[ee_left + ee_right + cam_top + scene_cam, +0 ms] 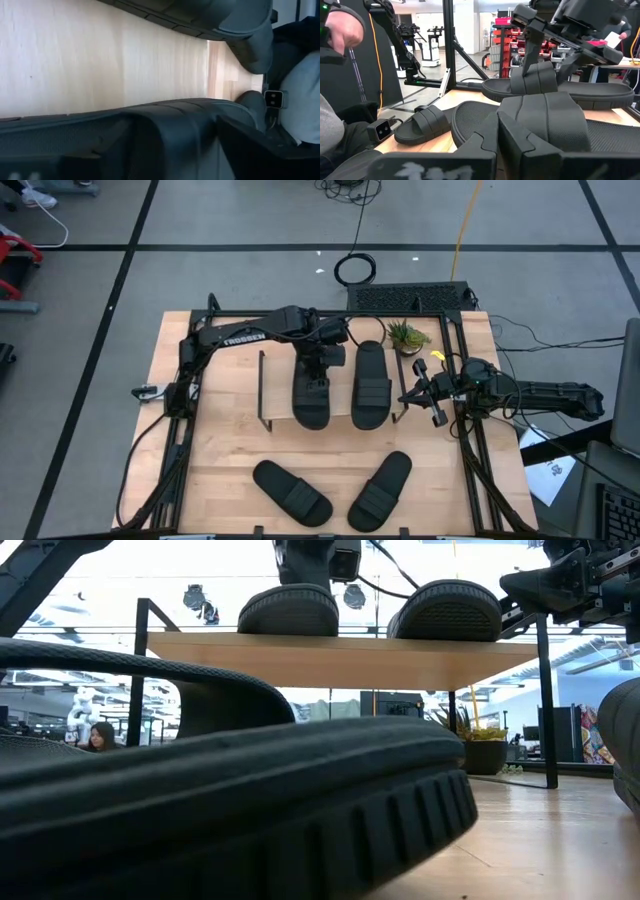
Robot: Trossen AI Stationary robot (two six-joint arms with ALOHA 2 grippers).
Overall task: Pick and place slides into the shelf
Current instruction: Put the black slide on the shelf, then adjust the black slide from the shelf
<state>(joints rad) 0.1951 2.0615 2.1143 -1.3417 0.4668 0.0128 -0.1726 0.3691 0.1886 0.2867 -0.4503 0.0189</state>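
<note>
Left hand [318, 380] pinches the sandal's [311, 402] strap on the shelf [275, 392]; release gently, lift straight up.

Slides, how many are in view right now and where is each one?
4. Two sit side by side on the shelf: left slide under the left gripper, right slide. Two lie on the table in front: one, another.
</note>
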